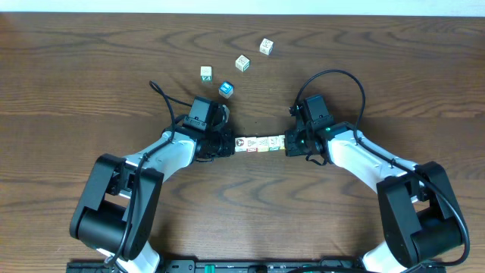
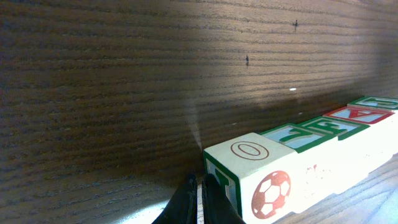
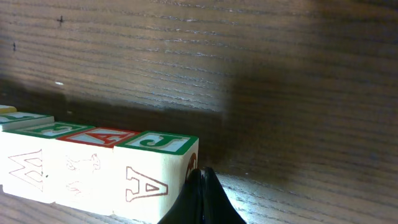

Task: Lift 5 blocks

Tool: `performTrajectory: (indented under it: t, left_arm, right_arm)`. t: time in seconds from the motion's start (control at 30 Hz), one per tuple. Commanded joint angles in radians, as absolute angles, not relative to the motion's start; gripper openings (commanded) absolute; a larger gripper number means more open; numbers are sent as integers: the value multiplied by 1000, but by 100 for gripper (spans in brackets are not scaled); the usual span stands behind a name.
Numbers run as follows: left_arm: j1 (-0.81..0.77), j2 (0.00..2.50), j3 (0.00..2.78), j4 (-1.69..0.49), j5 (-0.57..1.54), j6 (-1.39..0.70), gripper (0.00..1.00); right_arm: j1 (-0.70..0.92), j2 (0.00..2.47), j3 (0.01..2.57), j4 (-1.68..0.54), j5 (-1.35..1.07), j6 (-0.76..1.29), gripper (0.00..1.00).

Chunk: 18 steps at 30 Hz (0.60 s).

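Five small cream-white printed wooden cubes (image 1: 259,142) sit in a row clamped between the left jaws and right jaws, each pair pressed together, probably so end pressure lifts them together.

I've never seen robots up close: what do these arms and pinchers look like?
White shells and black joints on the left arm and right arm, thin black cables looping off. The left gripper and right gripper are black, with dark fingers.

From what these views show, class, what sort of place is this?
Likely a robotics test bench: a wooden table, a left arm and right arm at a row of picture blocks.
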<state>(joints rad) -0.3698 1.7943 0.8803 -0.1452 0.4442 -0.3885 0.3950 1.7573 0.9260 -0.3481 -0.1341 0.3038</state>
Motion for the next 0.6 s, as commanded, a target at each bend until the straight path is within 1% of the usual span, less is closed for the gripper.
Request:
performTrajectory:
  t: [0.0,0.37,0.57]
  left_arm:
    - [-422,1808,894,-128,529,-371,7]
    - [-422,1808,894,-131,484,-371,7]
    - [-422,1808,894,-134,454,-371,7]
  right_arm:
    - [460,1753,925,-333,-314,306,1]
    - [460,1753,923,-335,-269,298,1]
    - [459,1753,923,-354,-184,294,1]
